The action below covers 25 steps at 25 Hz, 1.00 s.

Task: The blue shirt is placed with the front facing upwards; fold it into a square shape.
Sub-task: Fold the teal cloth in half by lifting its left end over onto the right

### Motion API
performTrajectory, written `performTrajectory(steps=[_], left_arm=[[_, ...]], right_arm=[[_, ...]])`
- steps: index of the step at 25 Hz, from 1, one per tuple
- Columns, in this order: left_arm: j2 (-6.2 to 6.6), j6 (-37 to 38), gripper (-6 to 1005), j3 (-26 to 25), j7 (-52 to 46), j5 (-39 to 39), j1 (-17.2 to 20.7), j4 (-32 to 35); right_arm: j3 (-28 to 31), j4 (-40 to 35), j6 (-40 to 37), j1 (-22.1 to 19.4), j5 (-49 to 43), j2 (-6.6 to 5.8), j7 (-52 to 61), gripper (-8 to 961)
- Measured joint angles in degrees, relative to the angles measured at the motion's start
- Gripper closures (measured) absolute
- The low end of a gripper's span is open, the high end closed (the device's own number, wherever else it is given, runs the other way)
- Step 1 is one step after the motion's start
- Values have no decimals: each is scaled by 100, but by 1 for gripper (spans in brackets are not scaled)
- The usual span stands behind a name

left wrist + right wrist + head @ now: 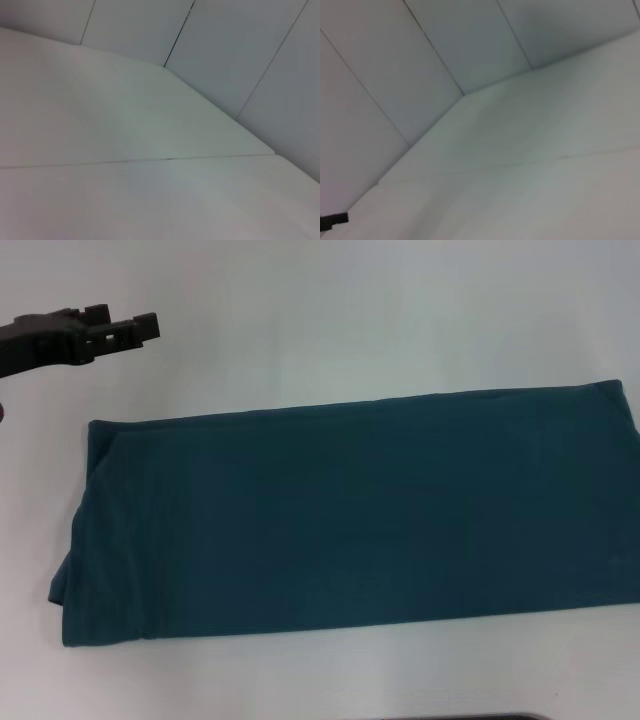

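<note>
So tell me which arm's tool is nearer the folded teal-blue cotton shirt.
Left. The left tool hovers over bare white table, just beyond the folded teal-blue cotton shirt at its left end. The right tool appears in no view, so its distance cannot be judged.

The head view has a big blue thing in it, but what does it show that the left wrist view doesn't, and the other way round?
Only the head view shows the large dark teal-blue cotton shirt, folded into a long band with its plain side up, and the black left gripper hovering above the table off the shirt's far left corner, apart from it. Of the two, only the left wrist view shows the pale panelled wall behind the table and a thin seam line across the tabletop. Both show the plain white table.
</note>
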Motion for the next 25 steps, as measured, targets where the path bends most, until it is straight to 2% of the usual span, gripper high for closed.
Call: performTrajectory(steps=[5, 9, 14, 22, 25], left_arm=[[-9, 18, 89, -2, 17, 25, 77, 56], [-2, 134, 94, 50, 18, 28, 177, 99], [50, 181, 94, 454, -12, 42, 345, 233], [172, 359, 93, 710, -38, 62, 575, 279], [179, 241, 93, 717, -38, 156, 617, 348]], right_arm=[[-487, 19, 365, 235, -448, -27, 671, 9], [-570, 55, 624, 424, -765, 19, 866, 10], [-558, 57, 753, 555, -737, 130, 851, 10], [-569, 79, 880, 650, -731, 147, 871, 9], [-544, 119, 914, 676, -729, 170, 851, 9]])
